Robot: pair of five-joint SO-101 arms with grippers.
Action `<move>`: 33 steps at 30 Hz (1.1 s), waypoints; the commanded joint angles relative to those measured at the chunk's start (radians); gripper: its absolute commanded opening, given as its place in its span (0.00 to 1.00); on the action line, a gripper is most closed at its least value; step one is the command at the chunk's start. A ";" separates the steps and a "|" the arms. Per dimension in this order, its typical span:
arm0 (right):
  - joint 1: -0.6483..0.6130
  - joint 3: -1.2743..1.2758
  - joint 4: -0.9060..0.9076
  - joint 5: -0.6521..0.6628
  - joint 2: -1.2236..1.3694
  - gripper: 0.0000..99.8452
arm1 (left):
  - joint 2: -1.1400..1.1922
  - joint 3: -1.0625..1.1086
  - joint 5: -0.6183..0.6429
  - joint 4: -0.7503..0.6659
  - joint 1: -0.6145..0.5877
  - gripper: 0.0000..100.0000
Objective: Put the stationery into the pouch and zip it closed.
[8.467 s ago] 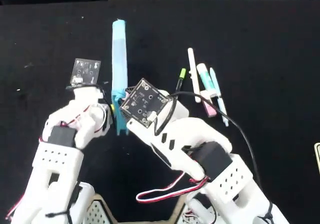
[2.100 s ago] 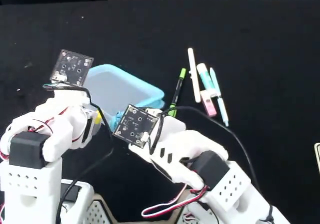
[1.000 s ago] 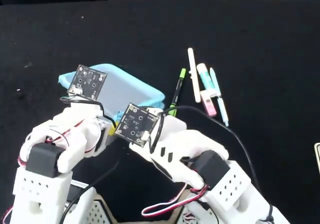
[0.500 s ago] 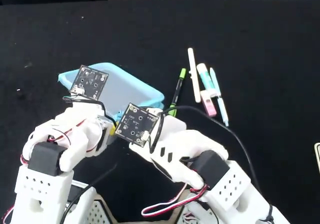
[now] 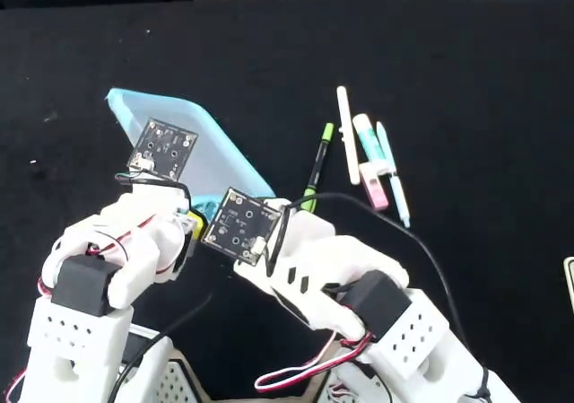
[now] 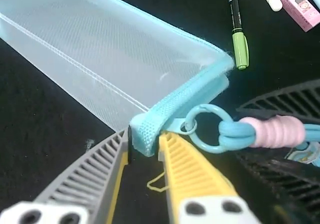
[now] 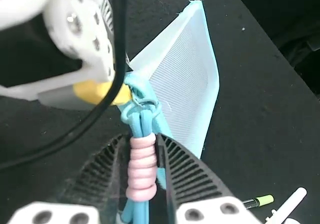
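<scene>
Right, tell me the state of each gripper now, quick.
Left gripper: shut on the zipper-end corner of the pouch.
Right gripper: shut on the zip pull cord.

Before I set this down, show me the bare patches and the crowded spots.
Bare table lies right of the pens, beyond the pouch along the far edge, and left of it. Crowded: near middle, where left gripper and right gripper meet at the pouch's corner.
</scene>
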 commanded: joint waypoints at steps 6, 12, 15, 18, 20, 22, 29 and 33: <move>-0.012 0.044 0.003 0.005 -0.015 0.01 | -0.009 -0.025 -0.011 -0.009 0.010 0.03; -0.012 0.074 0.003 0.005 -0.039 0.01 | -0.009 -0.044 -0.005 -0.011 0.002 0.03; -0.008 0.074 0.005 0.005 -0.131 0.01 | -0.009 -0.081 -0.003 0.000 0.001 0.03; -0.006 0.076 0.046 0.011 -0.251 0.01 | -0.009 -0.160 -0.003 0.040 0.001 0.03; -0.006 0.081 0.080 0.011 -0.311 0.01 | -0.009 -0.219 -0.003 0.071 0.001 0.03; 0.017 0.096 0.103 0.011 -0.371 0.01 | -0.008 -0.277 -0.003 0.107 0.001 0.03; 0.189 0.088 0.109 0.012 -0.449 0.01 | 0.003 -0.417 0.026 0.166 -0.058 0.03; 0.241 0.070 0.107 0.009 -0.417 0.01 | 0.005 -0.452 0.068 0.160 -0.199 0.03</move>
